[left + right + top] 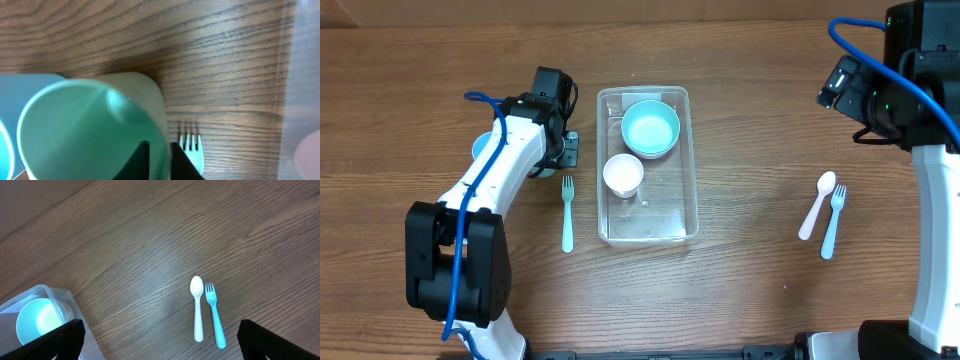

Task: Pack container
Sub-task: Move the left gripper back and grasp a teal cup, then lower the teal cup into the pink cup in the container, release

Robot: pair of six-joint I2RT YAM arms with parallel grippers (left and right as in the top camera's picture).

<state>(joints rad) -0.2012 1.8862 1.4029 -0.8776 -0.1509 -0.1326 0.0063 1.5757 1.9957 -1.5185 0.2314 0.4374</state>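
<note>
Cannot tell from overhead what the left gripper [160,156] holds: hidden there beneath the left arm [500,165], with only a sliver of a pale-blue vessel [480,147] peeping out at the arm's left edge. Shows up close in the left wrist view as a mint cup [90,130], cropped at the bottom edge and clamped by the wall between two dark fingers [142,159], one inside the rim, one outside. Crops that pale-blue vessel at the left too tightly to name it. Blurs the container [685,215] at the right into a hazy wall, and catches only the tines of the light-blue fork [567,212].

As for the container: lies near the middle of the table [750,120], just right of that fork, open side up, long axis running near to far. Holds a light-blue bowl [650,128] at the far end and a white cup [623,175] about midway.

Well to the right, a white spoon [817,205] and a right-hand fork [832,222] side by side, handles nearward. Above them, the right gripper [160,335]: spread wide, gripping nothing, with just its fingertips visible in the lower corners of the right wrist view.
</note>
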